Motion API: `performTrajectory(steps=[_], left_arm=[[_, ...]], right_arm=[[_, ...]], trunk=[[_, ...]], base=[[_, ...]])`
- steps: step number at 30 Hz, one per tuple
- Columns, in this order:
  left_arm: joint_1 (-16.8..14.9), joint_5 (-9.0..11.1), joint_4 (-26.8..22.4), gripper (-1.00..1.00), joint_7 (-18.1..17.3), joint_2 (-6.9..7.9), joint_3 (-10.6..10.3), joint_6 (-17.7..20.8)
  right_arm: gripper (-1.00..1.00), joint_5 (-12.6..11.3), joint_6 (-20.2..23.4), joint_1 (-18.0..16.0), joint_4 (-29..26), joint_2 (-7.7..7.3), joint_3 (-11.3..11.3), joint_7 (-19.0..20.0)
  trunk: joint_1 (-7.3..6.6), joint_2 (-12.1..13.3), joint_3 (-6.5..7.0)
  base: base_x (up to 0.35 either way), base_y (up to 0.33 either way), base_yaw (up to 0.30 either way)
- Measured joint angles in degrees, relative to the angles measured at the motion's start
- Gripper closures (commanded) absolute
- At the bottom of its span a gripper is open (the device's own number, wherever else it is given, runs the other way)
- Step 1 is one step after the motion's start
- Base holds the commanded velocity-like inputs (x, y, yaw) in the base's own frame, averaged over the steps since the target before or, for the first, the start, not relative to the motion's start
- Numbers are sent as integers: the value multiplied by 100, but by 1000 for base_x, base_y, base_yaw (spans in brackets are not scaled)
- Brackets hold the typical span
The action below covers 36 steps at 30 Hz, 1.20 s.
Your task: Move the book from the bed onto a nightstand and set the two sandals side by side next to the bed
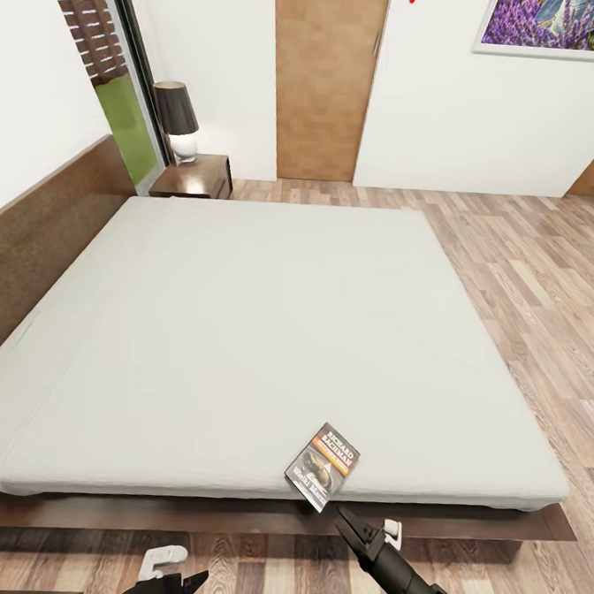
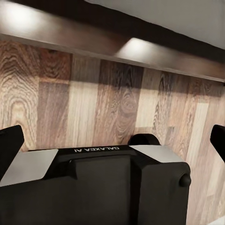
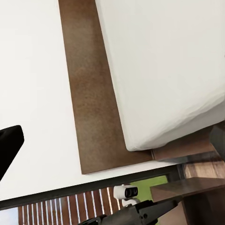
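Both grippers sit lowest in the head view. Right gripper (image 1: 345,518) points up at the book (image 1: 322,466), tip just below its near corner; jaw state cannot be determined. Left gripper (image 1: 190,580) stands apart, fingers spread. Book lies at the near edge of the bed (image 1: 242,329), overhanging slightly, long axis tilted away rightward. Right arm is nearer. Nightstand (image 1: 195,177) stands beyond the far corner. Sandals unaccounted for.

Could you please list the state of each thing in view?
Book: lying flat on the bed's near edge, not held.
Right gripper: just below the book, open or shut unclear.
Left gripper: open, low over the floor.
Door: closed.
Lamp: upright on the nightstand.
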Motion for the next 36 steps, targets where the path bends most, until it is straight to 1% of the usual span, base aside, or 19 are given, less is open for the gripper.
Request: performTrajectory(steps=[13,16,18,19,22,23,25,31,36], left_arm=[[0,0,6,-100,2,0,-12,-22],[0,0,7,-100,1,0,-14,-21],[0,0,7,-100,4,0,-16,-21],[0,0,8,-100,4,0,-16,-21],[0,0,8,-100,4,-1,-17,-21],[0,0,8,-100,6,-3,-17,-21],[0,0,8,-100,6,-1,-18,-21],[0,0,8,-100,7,0,-18,-21],[0,0,8,-100,9,-6,-18,-21]], right_arm=[[-100,-8,3,7,-1,-15,-31,7],[-100,-3,4,7,1,-16,-88,8],[-100,4,2,7,3,-16,-166,10],[-100,17,0,7,7,-16,-290,11],[-100,21,-1,7,10,-14,-512,12],[-100,20,-2,7,12,-12,-655,12],[-100,21,-3,8,13,-9,-805,12],[-100,23,-3,8,14,-7,-944,12],[-100,29,-3,8,14,-4,-961,12]], trunk=[[0,0,0],[0,0,0],[0,0,0],[0,0,0],[0,0,0],[0,0,0],[0,0,0],[0,0,0],[0,0,0]], base=[[0,0,0],[0,0,0],[0,0,0],[0,0,0],[0,0,0],[0,0,0],[0,0,0],[0,0,0],[0,0,0]])
